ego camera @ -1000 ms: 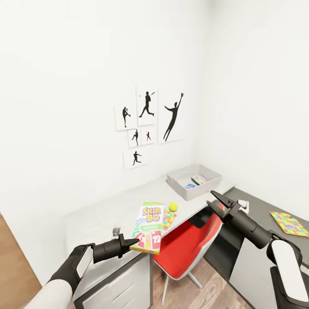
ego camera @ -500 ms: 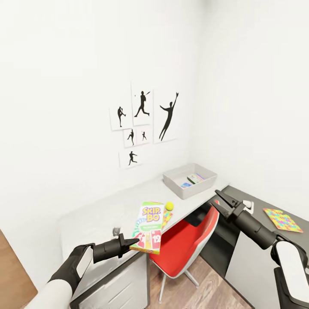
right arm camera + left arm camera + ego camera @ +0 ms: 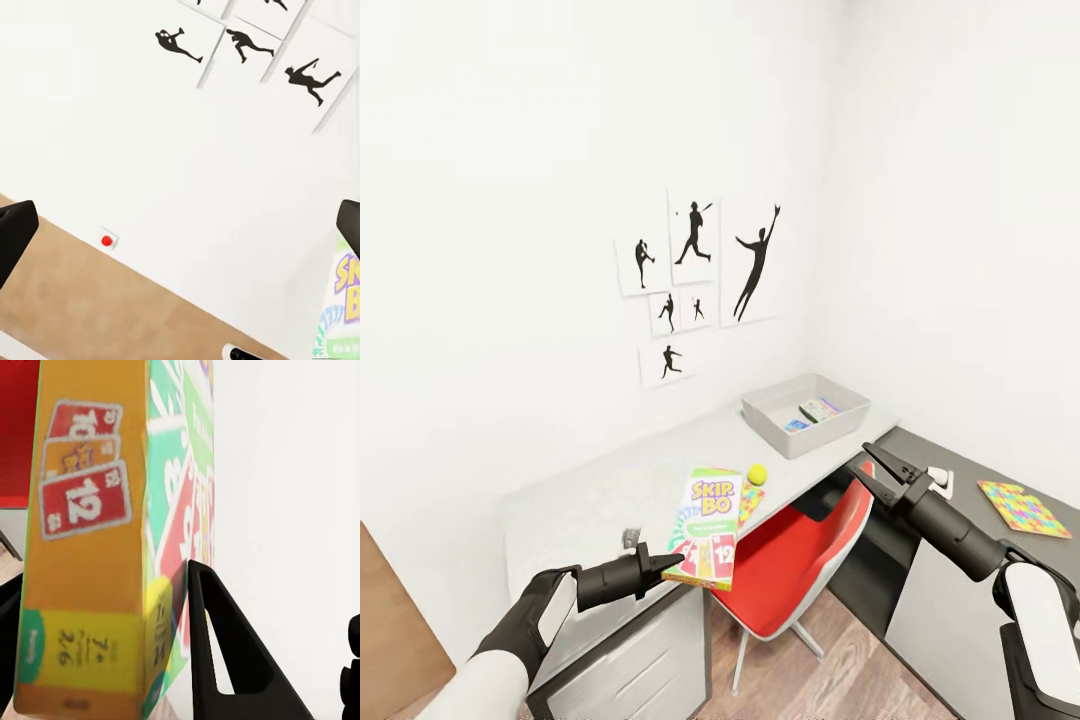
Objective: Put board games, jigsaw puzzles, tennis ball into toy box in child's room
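Left gripper (image 3: 668, 566) is clamped on the green-topped board game (image 3: 706, 527), holding it over the table (image 3: 600, 500) edge. Right gripper (image 3: 878, 468) hangs with jaws spread, holding nothing. Toy box (image 3: 772, 428) sits at two o'clock from the game, tennis ball (image 3: 757, 474) between them.

Bright, even light — soft shadows

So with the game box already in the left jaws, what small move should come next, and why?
Probably carry the game box right toward the grey toy box. The left gripper grips its lower edge, short of the bin at the table's far end.
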